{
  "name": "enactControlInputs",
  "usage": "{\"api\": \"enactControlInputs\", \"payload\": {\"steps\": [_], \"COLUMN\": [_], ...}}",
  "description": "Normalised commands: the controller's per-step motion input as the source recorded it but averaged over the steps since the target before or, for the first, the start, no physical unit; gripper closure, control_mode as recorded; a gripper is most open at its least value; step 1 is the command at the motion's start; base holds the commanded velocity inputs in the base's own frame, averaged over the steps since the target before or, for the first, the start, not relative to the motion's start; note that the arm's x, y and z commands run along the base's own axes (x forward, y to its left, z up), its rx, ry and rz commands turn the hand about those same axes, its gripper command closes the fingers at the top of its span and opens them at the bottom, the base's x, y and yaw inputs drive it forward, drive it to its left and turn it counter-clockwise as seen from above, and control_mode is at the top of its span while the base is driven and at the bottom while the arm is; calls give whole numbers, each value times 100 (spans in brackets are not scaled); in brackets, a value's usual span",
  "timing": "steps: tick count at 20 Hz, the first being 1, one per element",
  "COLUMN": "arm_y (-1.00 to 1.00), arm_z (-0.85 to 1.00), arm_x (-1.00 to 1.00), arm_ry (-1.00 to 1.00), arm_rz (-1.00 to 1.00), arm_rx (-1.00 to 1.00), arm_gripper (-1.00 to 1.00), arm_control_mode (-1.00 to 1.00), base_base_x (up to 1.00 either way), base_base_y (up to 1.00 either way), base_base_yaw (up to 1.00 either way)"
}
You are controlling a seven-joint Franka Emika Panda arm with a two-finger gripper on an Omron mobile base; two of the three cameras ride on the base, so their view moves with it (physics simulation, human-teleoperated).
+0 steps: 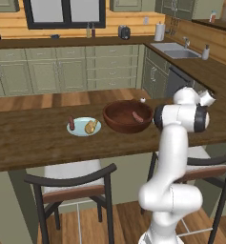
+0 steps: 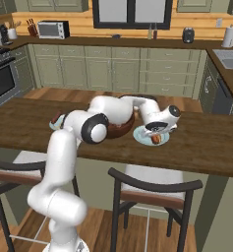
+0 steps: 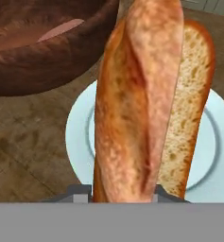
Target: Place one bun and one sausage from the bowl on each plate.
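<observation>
The tool is clenched on a long golden-brown split bun, hanging over the flat pale blue plate beside the deep reddish-brown wooden bowl, where one pink sausage lies. Released off-centre, the bun could roll off the low rim; its height above the plate is hard to judge. The dark wooden tabletop edge lies near; the bowl wall crowds one side.

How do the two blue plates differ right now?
The left plate already carries a sausage and a bun; the right plate lies bare on the counter, with a bun held above it by the shut hand. The left plate sits clear of the arm, left of the bowl; the right plate lies under the hand, on the bowl's other side. Both are flat, round and pale blue.
</observation>
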Motion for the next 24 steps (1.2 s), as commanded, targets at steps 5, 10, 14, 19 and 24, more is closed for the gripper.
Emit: {"api": "enactControlInputs", "payload": {"steps": [5, 10, 14, 19, 24], "arm_y": [-6, 0, 10, 34, 66], "arm_z": [-46, -14, -9, 0, 55], "arm_x": [65, 39, 13, -35, -64], "arm_ry": [-11, -12, -3, -21, -61], "arm_rz": [11, 9, 10, 4, 2], "arm_rx": [3, 0, -3, -14, -13], "arm_gripper": [100, -100, -100, -100, -100], "arm_control_mode": [-100, -100, -100, -100, -100], "base_base_x": [0, 0, 0, 0, 0], "base_base_y": [0, 0, 0, 0, 0], "base_base_yaw": [0, 0, 0, 0, 0]}}
